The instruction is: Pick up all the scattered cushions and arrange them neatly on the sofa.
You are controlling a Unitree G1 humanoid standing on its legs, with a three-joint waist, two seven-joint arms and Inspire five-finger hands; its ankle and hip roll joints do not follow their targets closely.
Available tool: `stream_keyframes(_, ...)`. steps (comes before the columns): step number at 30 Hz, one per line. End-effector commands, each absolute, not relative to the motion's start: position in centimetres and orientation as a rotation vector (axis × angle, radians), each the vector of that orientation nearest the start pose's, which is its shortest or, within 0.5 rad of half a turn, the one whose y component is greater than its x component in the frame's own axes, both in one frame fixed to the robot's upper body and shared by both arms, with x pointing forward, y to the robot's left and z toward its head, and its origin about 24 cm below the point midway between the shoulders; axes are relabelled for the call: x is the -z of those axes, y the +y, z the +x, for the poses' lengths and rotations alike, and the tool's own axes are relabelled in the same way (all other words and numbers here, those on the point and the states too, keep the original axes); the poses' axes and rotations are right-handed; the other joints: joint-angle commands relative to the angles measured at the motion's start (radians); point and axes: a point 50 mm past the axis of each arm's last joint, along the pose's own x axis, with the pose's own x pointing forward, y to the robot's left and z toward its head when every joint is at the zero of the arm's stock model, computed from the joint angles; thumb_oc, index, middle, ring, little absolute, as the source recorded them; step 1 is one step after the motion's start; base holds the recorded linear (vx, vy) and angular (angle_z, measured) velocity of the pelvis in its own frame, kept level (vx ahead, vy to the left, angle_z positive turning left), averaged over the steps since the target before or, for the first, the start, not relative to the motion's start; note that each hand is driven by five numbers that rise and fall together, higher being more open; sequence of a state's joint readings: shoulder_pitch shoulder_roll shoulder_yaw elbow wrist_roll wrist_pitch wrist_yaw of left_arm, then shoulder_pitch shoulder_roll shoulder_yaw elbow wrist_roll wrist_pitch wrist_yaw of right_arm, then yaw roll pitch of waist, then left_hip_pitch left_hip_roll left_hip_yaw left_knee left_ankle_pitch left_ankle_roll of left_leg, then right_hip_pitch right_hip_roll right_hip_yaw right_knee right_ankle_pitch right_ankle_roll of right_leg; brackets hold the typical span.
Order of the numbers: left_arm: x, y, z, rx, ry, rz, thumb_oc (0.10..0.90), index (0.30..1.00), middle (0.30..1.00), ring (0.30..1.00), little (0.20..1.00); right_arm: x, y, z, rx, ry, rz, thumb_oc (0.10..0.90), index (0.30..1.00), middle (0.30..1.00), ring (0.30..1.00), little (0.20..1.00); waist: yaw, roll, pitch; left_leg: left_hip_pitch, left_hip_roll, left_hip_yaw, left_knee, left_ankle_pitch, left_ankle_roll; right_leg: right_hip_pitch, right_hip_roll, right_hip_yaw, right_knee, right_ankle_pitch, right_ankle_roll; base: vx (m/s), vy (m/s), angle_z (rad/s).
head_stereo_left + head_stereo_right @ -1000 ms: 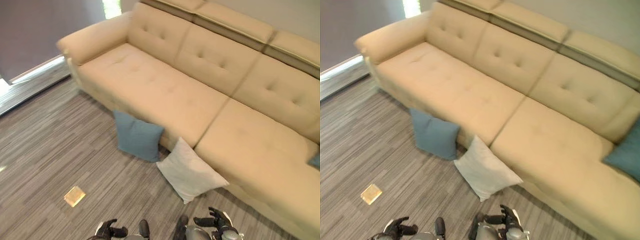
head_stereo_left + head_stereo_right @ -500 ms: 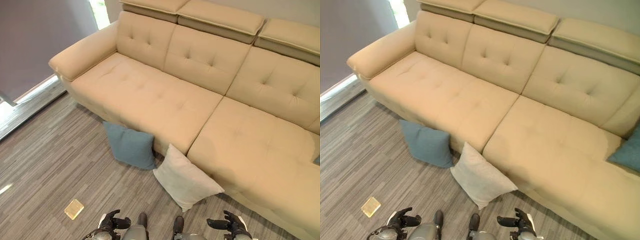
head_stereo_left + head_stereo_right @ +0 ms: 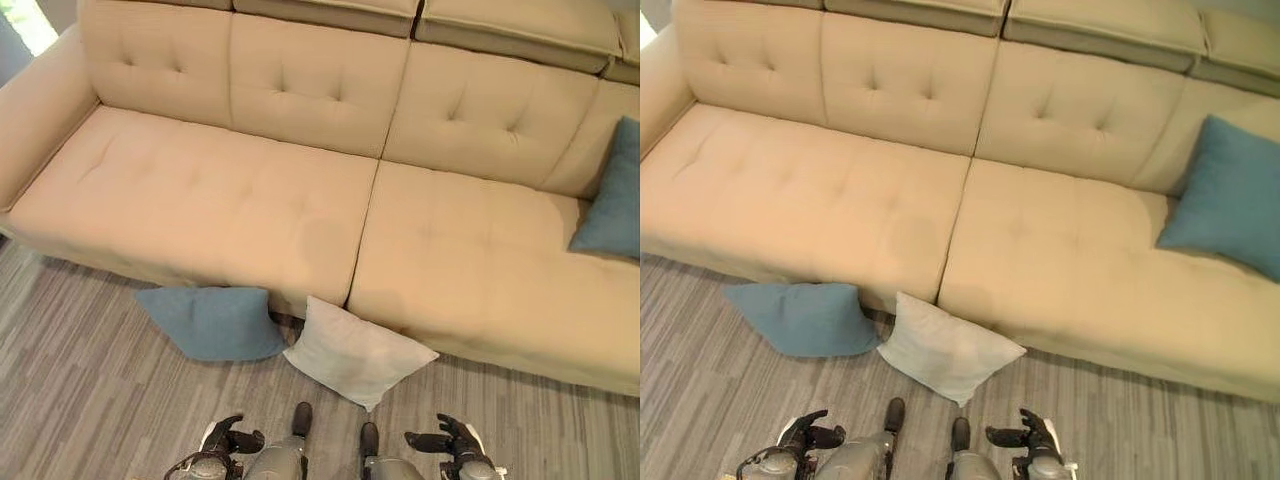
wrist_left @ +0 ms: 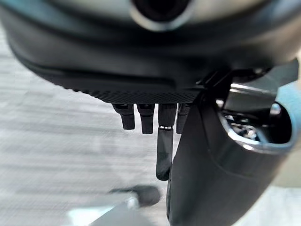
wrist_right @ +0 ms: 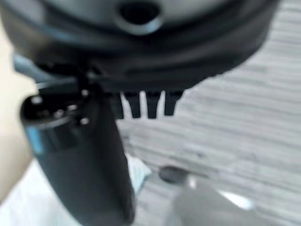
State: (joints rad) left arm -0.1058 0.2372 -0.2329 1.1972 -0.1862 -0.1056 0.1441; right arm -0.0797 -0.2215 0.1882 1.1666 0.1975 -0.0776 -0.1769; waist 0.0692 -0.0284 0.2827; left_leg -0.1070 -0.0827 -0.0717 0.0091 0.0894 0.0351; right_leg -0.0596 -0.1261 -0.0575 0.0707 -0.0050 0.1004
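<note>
Floor: 1 white cushion (image 3: 358,352), 1 blue cushion (image 3: 215,321), against sofa (image 3: 220,200). Left hand (image 3: 228,440), right hand (image 3: 445,441): empty, fingers relaxed. White cushion best gripped at both side edges.

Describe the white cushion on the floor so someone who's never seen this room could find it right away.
Start at the long beige sofa and find the seam between its two seat sections. Just below that seam, on the grey striped floor, the white cushion leans against the sofa's front. The floor cushion touching its left side is blue; this is the pale one.
</note>
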Motion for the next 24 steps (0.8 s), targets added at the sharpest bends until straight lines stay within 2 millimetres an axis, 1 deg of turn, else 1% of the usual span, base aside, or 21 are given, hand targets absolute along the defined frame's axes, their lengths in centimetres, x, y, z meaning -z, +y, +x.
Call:
stream_keyframes(1, 14.4, 22.9, 14.4, -0.173, 0.974, 0.287, 0.8, 0.9, 0.9, 0.9, 0.9, 12.5, -24.5, 17.0, 0.247, 0.855, -0.311, 0.8, 0.9, 0.9, 0.9, 0.9, 0.03, 0.003, 0.019, -0.042, 0.047, -0.019, 0.083, -0.12, -0.028, -0.075, -0.041, -0.036, 0.073, 0.019, 0.064, -0.14, 0.092, -0.58)
stream_keyframes(3, 13.9, 23.2, 15.2, -0.186, 0.944, 0.288, 0.8, 0.9, 0.9, 0.9, 0.9, 12.0, -24.3, 18.0, 0.242, 0.822, -0.319, 0.8, 0.9, 0.9, 0.9, 0.9, 0.058, 0.014, 0.039, -0.054, 0.063, 0.01, 0.073, -0.116, -0.029, -0.095, -0.083, -0.165, 0.109, 0.028, 0.055, -0.15, 0.071, -0.56)
stream_keyframes(4, 13.6, 23.6, 15.7, -0.2, 0.925, 0.29, 0.8, 0.9, 0.9, 0.9, 0.9, 11.6, -24.1, 18.6, 0.236, 0.794, -0.325, 0.8, 0.9, 0.9, 0.9, 0.9, 0.074, 0.009, 0.053, -0.061, 0.066, 0.033, 0.073, -0.116, -0.035, -0.076, -0.111, -0.275, 0.079, 0.027, 0.056, -0.13, -0.008, -0.63)
stream_keyframes(5, 13.4, 23.6, 16.2, -0.203, 0.905, 0.289, 0.8, 0.9, 0.9, 0.9, 0.9, 11.5, -24.2, 18.9, 0.243, 0.779, -0.326, 0.8, 0.9, 0.9, 0.9, 0.9, 0.078, 0.003, 0.065, -0.079, 0.061, 0.039, 0.092, -0.117, -0.039, -0.059, -0.105, -0.284, 0.048, 0.022, 0.054, -0.09, -0.032, -0.79)
stream_keyframes(6, 13.4, 23.6, 16.2, -0.203, 0.905, 0.289, 0.8, 0.9, 0.9, 0.9, 0.9, 11.5, -24.2, 18.9, 0.243, 0.779, -0.326, 0.8, 0.9, 0.9, 0.9, 0.9, 0.076, 0.002, 0.062, -0.083, 0.06, 0.037, 0.092, -0.115, -0.039, -0.061, -0.106, -0.285, 0.046, 0.025, 0.054, -0.21, -0.039, -0.42)
stream_keyframes(7, 12.5, 23.8, 17.8, -0.239, 0.844, 0.265, 0.8, 0.9, 0.9, 0.9, 0.9, 10.6, -24.3, 20.3, 0.257, 0.727, -0.333, 0.8, 0.9, 0.9, 0.9, 0.9, 0.073, -0.002, 0.103, -0.142, 0.055, 0.041, 0.124, -0.111, -0.039, -0.125, -0.079, -0.213, 0.086, 0.026, 0.045, -0.17, 0.0, -0.05)
stream_keyframes(8, 12.5, 23.8, 17.8, -0.239, 0.844, 0.265, 0.8, 0.9, 0.9, 0.9, 0.9, 10.6, -24.3, 20.3, 0.257, 0.727, -0.333, 0.8, 0.9, 0.9, 0.9, 0.9, 0.073, -0.003, 0.1, -0.146, 0.055, 0.041, 0.123, -0.109, -0.038, -0.129, -0.079, -0.213, 0.085, 0.028, 0.045, -0.3, -0.082, 0.38)
stream_keyframes(9, 11.7, 23.7, 19.2, -0.278, 0.784, 0.22, 0.8, 0.9, 0.9, 0.9, 0.9, 9.7, -24.3, 21.5, 0.274, 0.676, -0.346, 0.8, 0.9, 0.9, 0.9, 0.9, 0.081, -0.004, 0.118, -0.199, 0.061, 0.044, 0.136, -0.103, -0.047, -0.141, -0.086, -0.243, 0.068, 0.038, 0.043, -0.13, -0.079, 0.09)
stream_keyframes(10, 11.7, 23.7, 19.2, -0.278, 0.784, 0.22, 0.8, 0.9, 0.9, 0.9, 0.9, 9.7, -24.3, 21.5, 0.274, 0.676, -0.346, 0.8, 0.9, 0.9, 0.9, 0.9, 0.081, -0.004, 0.117, -0.2, 0.061, 0.044, 0.137, -0.104, -0.047, -0.142, -0.086, -0.243, 0.068, 0.038, 0.043, -0.15, -0.098, -0.05)
stream_keyframes(11, 11.4, 23.6, 19.8, -0.29, 0.759, 0.2, 0.8, 0.9, 0.9, 0.9, 0.9, 9.2, -24.5, 22.1, 0.289, 0.648, -0.353, 0.8, 0.9, 0.9, 0.9, 0.9, 0.081, -0.003, 0.128, -0.223, 0.062, 0.04, 0.141, -0.097, -0.048, -0.159, -0.081, -0.239, 0.07, 0.034, 0.037, -0.15, -0.017, -0.19)
stream_keyframes(12, 9.1, 23.4, 22.7, -0.312, 0.609, 0.167, 0.8, 0.9, 0.9, 0.9, 0.9, 6.8, -24.7, 24.3, 0.329, 0.514, -0.381, 0.8, 0.9, 0.9, 0.9, 0.9, 0.071, 0.008, 0.165, -0.3, 0.062, 0.034, 0.174, -0.085, -0.054, -0.25, -0.081, -0.234, 0.106, 0.031, 0.025, -0.19, -0.022, 0.05)
stream_keyframes(13, 8.1, 23.2, 23.8, -0.311, 0.551, 0.17, 0.8, 0.9, 0.9, 0.9, 0.9, 5.9, -24.8, 25.1, 0.339, 0.468, -0.405, 0.8, 0.9, 0.9, 0.9, 0.9, 0.068, 0.008, 0.179, -0.334, 0.065, 0.033, 0.19, -0.084, -0.055, -0.285, -0.084, -0.24, 0.123, 0.029, 0.022, -0.14, -0.026, 0.06)
stream_keyframes(14, 7.1, 23.3, 24.7, -0.322, 0.495, 0.177, 0.8, 0.9, 0.9, 0.9, 0.9, 5.0, -24.8, 25.9, 0.347, 0.42, -0.429, 0.8, 0.9, 0.9, 0.9, 0.9, 0.067, 0.011, 0.196, -0.352, 0.074, 0.027, 0.215, -0.111, -0.061, -0.306, -0.084, -0.24, 0.146, 0.006, 0.031, -0.09, -0.036, 0.08)
stream_keyframes(15, 5.9, 23.4, 25.7, -0.34, 0.436, 0.183, 0.8, 0.9, 0.9, 0.9, 0.9, 4.3, -24.8, 26.5, 0.361, 0.38, -0.446, 0.8, 0.9, 0.9, 0.9, 0.9, 0.064, 0.009, 0.217, -0.385, 0.077, 0.027, 0.231, -0.103, -0.06, -0.339, -0.09, -0.248, 0.16, 0.012, 0.03, -0.1, -0.049, -0.01)
stream_keyframes(17, 3.5, 23.8, 27.8, -0.394, 0.322, 0.207, 0.8, 0.9, 0.9, 0.9, 0.9, 2.5, -24.5, 28.0, 0.404, 0.291, -0.456, 0.8, 0.9, 0.9, 0.9, 0.9, 0.055, 0.004, 0.237, -0.48, 0.086, 0.024, 0.291, -0.114, -0.062, -0.421, -0.099, -0.256, 0.201, 0.006, 0.031, -0.13, -0.033, 0.0)
stream_keyframes(18, 3.5, 23.7, 27.9, -0.394, 0.32, 0.207, 0.8, 0.9, 0.9, 0.9, 0.9, 2.5, -24.5, 28.1, 0.405, 0.29, -0.455, 0.8, 0.9, 0.9, 0.9, 0.9, 0.055, 0.004, 0.237, -0.484, 0.086, 0.023, 0.295, -0.115, -0.062, -0.424, -0.099, -0.256, 0.204, 0.005, 0.031, -0.08, -0.007, 0.03)
stream_keyframes(19, 2.2, 23.7, 28.8, -0.43, 0.258, 0.207, 0.8, 0.9, 0.9, 0.9, 0.9, 1.6, -24.3, 28.6, 0.437, 0.236, -0.448, 0.8, 0.9, 0.9, 0.9, 0.9, 0.049, 0.002, 0.237, -0.536, 0.087, 0.021, 0.321, -0.119, -0.062, -0.473, -0.105, -0.259, 0.224, 0.002, 0.031, -0.09, 0.041, 0.07)
stream_keyframes(20, 0.5, 23.7, 30.0, -0.485, 0.176, 0.191, 0.8, 0.9, 0.9, 0.9, 0.9, -0.1, -24.1, 29.5, 0.493, 0.144, -0.426, 0.8, 0.9, 0.9, 0.9, 0.9, 0.033, 0.001, 0.237, -0.63, 0.085, 0.015, 0.37, -0.125, -0.062, -0.562, -0.114, -0.254, 0.266, -0.003, 0.029, -0.11, 0.063, 0.09)
stream_keyframes(22, -1.1, 23.1, 31.3, -0.505, 0.114, 0.17, 0.8, 0.9, 0.9, 0.9, 0.9, -1.5, -23.9, 30.4, 0.556, 0.077, -0.372, 0.8, 0.9, 0.9, 0.9, 0.9, 0.017, 0.001, 0.237, -0.7, 0.081, 0.01, 0.404, -0.133, -0.061, -0.629, -0.119, -0.247, 0.294, -0.013, 0.024, -0.07, 0.076, 0.13)
stream_keyframes(23, -2.3, 22.7, 32.1, -0.5, 0.066, 0.149, 0.8, 0.9, 0.9, 0.9, 0.9, -2.4, -23.8, 30.9, 0.567, 0.04, -0.351, 0.8, 0.9, 0.9, 0.9, 0.9, 0.005, 0.002, 0.237, -0.74, 0.082, 0.01, 0.425, -0.14, -0.061, -0.671, -0.124, -0.239, 0.318, -0.016, 0.025, -0.03, 0.051, 0.17)
stream_keyframes(24, -2.4, 22.7, 32.2, -0.501, 0.064, 0.149, 0.8, 0.9, 0.9, 0.9, 0.9, -2.5, -23.8, 31.0, 0.568, 0.038, -0.351, 0.8, 0.9, 0.9, 0.9, 0.9, 0.005, 0.002, 0.237, -0.745, 0.082, 0.011, 0.429, -0.141, -0.061, -0.676, -0.125, -0.239, 0.322, -0.018, 0.025, -0.03, 0.087, 0.14)
